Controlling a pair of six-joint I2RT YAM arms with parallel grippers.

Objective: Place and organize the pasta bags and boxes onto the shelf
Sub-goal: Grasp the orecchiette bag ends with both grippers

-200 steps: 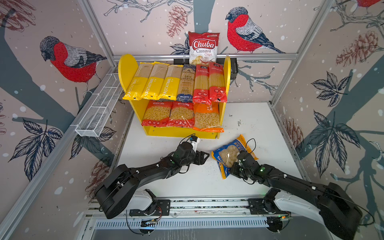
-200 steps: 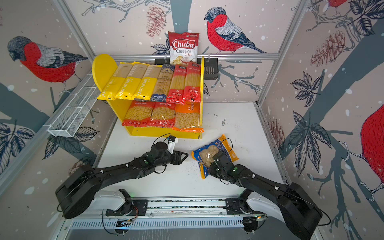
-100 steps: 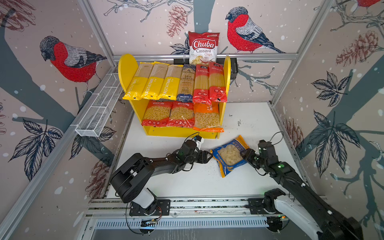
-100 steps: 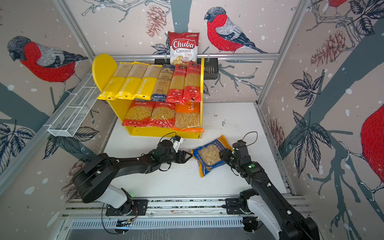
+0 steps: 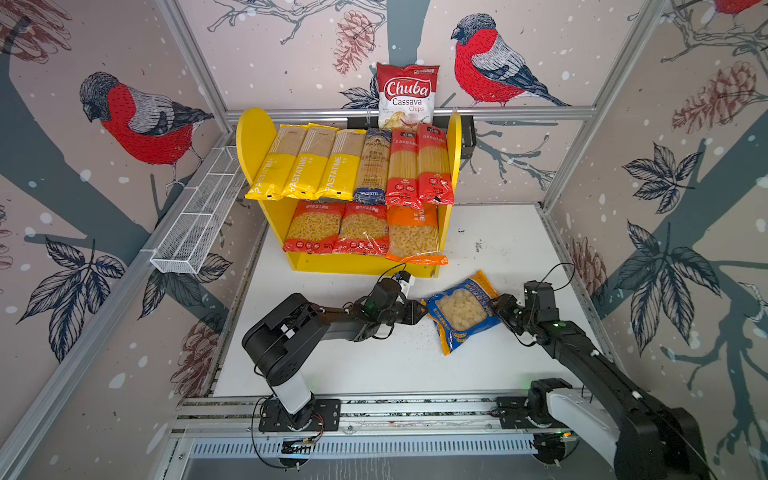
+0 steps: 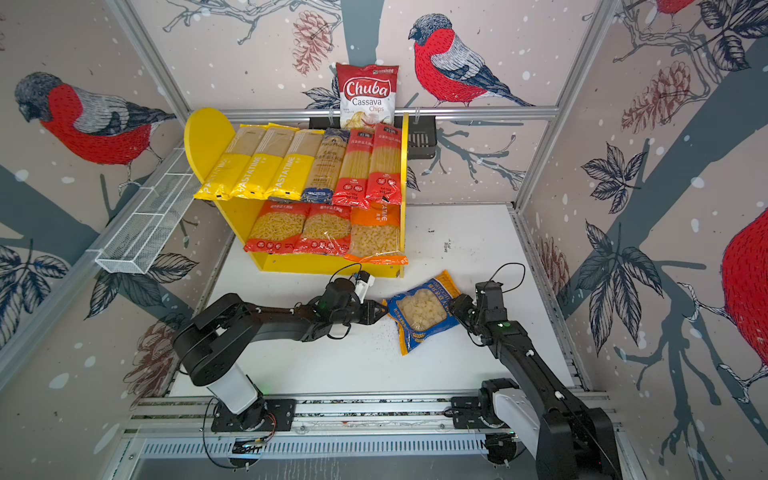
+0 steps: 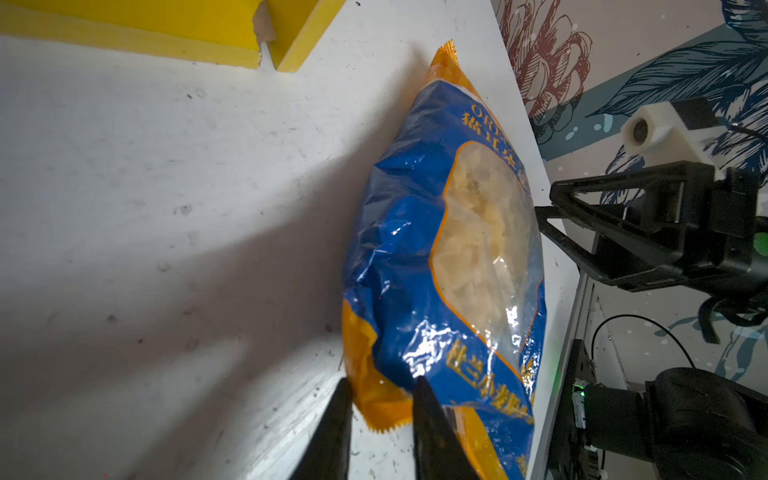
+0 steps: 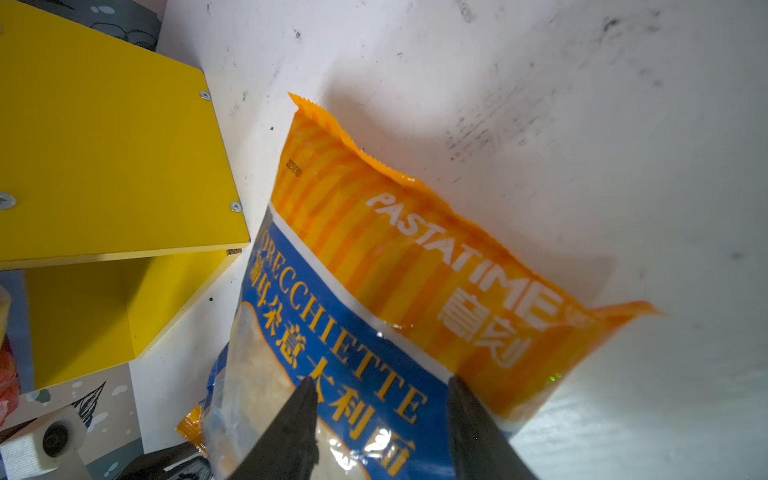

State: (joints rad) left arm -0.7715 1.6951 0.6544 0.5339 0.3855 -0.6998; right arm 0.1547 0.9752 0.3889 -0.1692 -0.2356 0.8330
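A blue and orange pasta bag (image 5: 461,311) (image 6: 422,309) lies on the white table between both grippers, in front of the shelf (image 5: 251,141) (image 6: 203,137). My left gripper (image 5: 422,311) (image 7: 382,390) is shut on the bag's (image 7: 449,249) orange sealed corner. My right gripper (image 5: 498,309) (image 8: 380,395) is open at the opposite edge, its fingers spread over the bag (image 8: 395,291). The shelf's upper board holds three yellow packs (image 5: 307,166), a dark blue pack (image 5: 372,166) and two red packs (image 5: 417,166). Its lower board carries two red bags (image 5: 336,228) and an orange bag (image 5: 413,237).
A Chuba chips bag (image 5: 407,95) stands in a black basket (image 5: 467,133) behind the shelf. A white wire rack (image 5: 199,216) hangs on the left wall. The shelf's yellow base (image 7: 124,37) (image 8: 104,166) is close to the bag. A metal rail (image 5: 374,411) runs along the front.
The right gripper let go of the bag, opened and drew back to its right edge. The left gripper reached the bag's left corner and closed on it.
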